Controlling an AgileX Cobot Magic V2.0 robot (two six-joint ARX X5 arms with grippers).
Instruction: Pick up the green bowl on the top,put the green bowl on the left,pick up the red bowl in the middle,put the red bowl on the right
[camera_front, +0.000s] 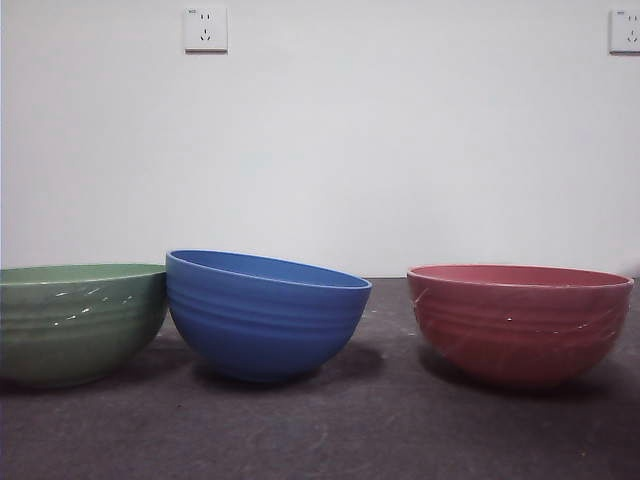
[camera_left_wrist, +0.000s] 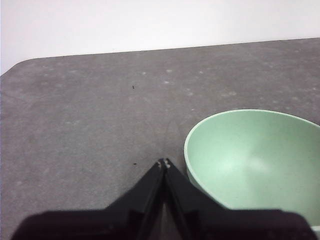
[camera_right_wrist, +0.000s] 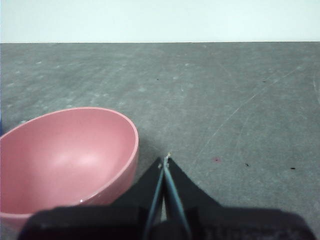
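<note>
The green bowl (camera_front: 75, 322) stands upright on the table at the left of the front view. It also shows in the left wrist view (camera_left_wrist: 255, 162), empty, just beside my left gripper (camera_left_wrist: 164, 162), which is shut and empty. The red bowl (camera_front: 520, 322) stands upright at the right. It also shows in the right wrist view (camera_right_wrist: 62, 160), empty, beside my right gripper (camera_right_wrist: 166, 159), which is shut and empty. Neither gripper shows in the front view.
A blue ridged bowl (camera_front: 262, 312) sits in the middle, tilted, touching the green bowl. The dark grey table (camera_front: 380, 430) runs back to a white wall with two sockets (camera_front: 205, 29). The table's rounded corner (camera_left_wrist: 20, 65) shows in the left wrist view.
</note>
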